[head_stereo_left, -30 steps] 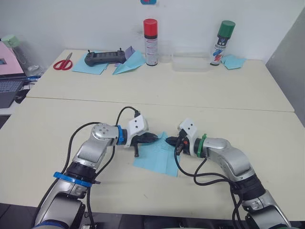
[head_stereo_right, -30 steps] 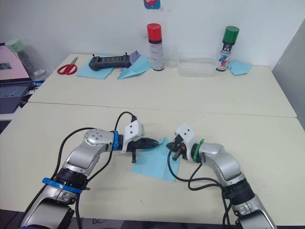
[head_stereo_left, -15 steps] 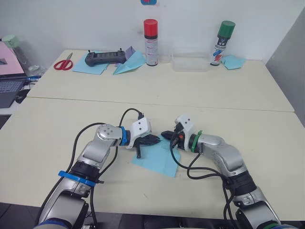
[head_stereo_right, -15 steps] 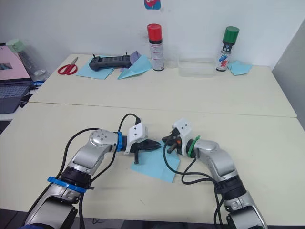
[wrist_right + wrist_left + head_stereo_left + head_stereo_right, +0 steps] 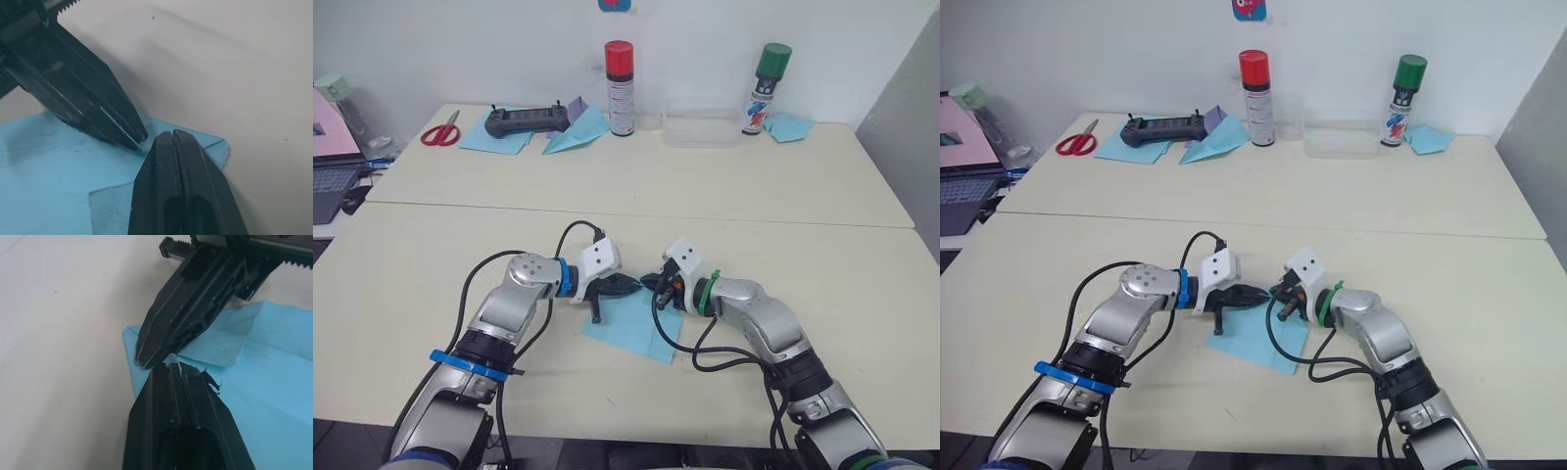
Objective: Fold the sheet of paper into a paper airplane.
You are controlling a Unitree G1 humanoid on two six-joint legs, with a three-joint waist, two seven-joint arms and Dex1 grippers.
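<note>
Pressing on the far corner of the sheet of paper [image 5: 631, 323], we have both grippers meeting tip to tip over it. Our left gripper [image 5: 628, 285] has its two black fingers drawn together with no gap we can see, and our right gripper [image 5: 651, 284] has its fingers closed flat against each other as well. Whether either one pinches a paper layer between its fingers or merely bears down on the top, we cannot tell.

The sheet lies flat on the near table [image 5: 401, 294], directly under and just nearer to us than the two fingertips, which nearly touch each other. In the wrist views a small flap of the same light-blue paper is turned over onto the sheet right beside the fingertips, so we judge a first corner fold is begun or being creased. The rest of the sheet spreads out as a broad, roughly four-sided piece, with no pointed nose and no wings.

We judge the task is at an early stage: at most one corner is turned in. Left to do are the matching corner, the centre fold and the wing folds.

Well beyond both grippers, on the far table, stand a red-capped spray can [image 5: 621, 73] and a green-capped spray can [image 5: 765, 75].
</note>
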